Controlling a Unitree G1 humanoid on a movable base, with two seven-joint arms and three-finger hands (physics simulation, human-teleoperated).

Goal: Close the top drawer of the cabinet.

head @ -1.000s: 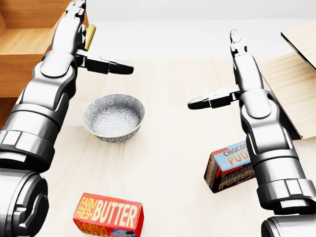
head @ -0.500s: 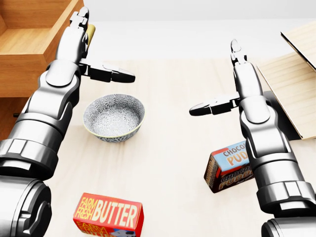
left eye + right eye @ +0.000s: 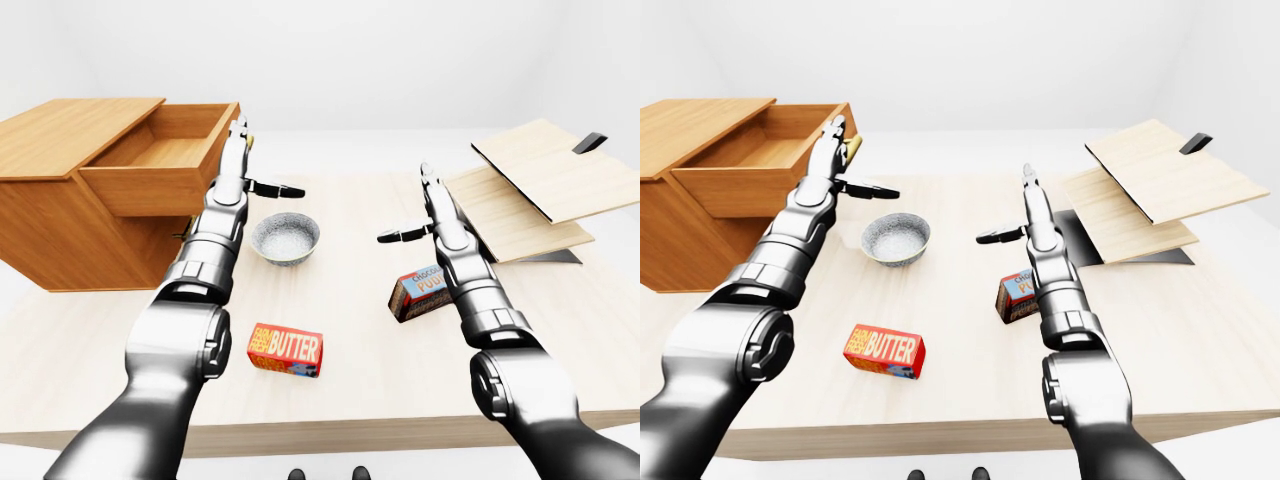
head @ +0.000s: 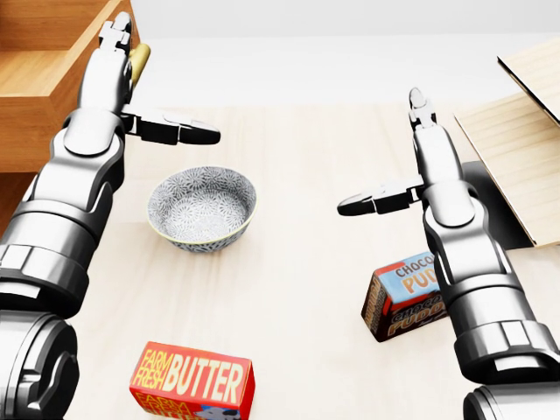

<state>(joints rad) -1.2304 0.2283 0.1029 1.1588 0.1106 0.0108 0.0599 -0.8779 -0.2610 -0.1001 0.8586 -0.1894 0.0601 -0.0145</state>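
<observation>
Pale wood table, boxy drawer (open), left hand spread

Open top drawer, left hand alongside

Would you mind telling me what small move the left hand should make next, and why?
Probably push the left hand toward the view's left against the drawer front. The drawer is pulled out of the cabinet, and the open hand is already at its front edge near the handle, so a short push should keep it sliding in.
</observation>
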